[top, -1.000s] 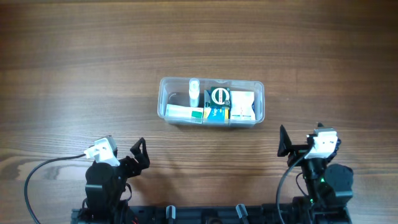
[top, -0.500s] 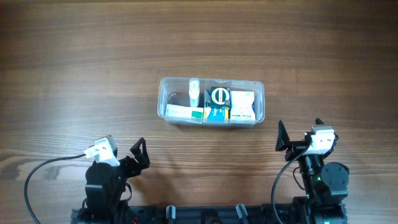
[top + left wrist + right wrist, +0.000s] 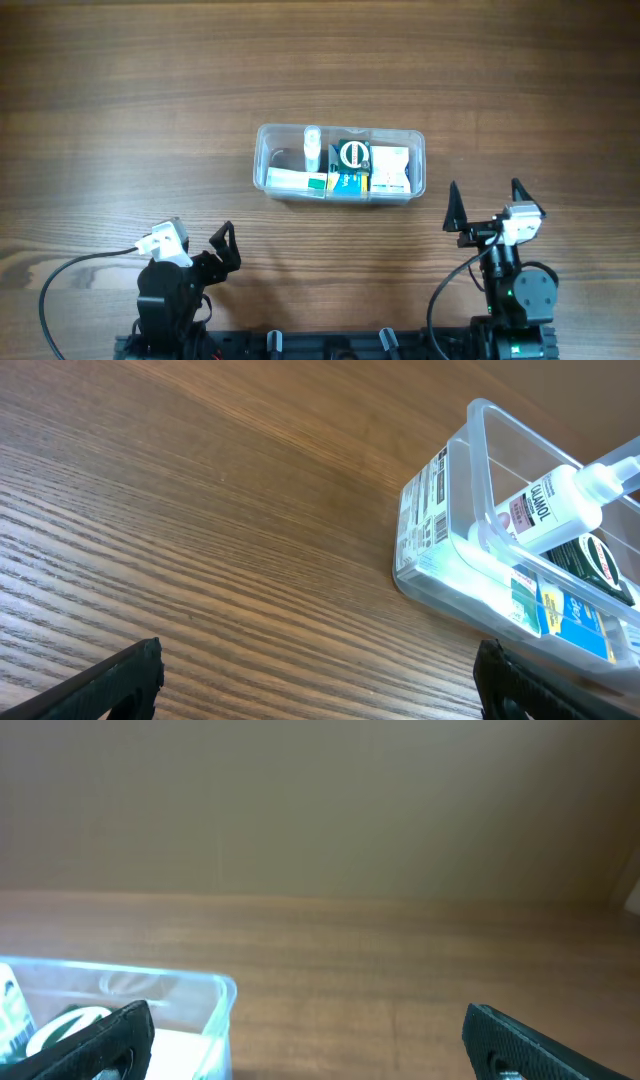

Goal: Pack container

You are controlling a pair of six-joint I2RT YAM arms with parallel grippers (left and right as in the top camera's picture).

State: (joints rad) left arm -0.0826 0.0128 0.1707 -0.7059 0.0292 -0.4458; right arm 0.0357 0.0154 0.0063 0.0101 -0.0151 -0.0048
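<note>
**One Clear Tub, Packed**

One colourless, round-cornered container sat mid-table, holding a white bottle and small boxes. The left gripper and right gripper had their fingers spread apart, well short of it.

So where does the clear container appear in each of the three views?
Overhead: container at the middle of the table.
Left wrist: its wall at the right edge, cut off.
Right wrist: one end in the lower left corner.
Shared landmark: the white bottle inside it, seen overhead and from the left wrist; right wrist unclear.
</note>
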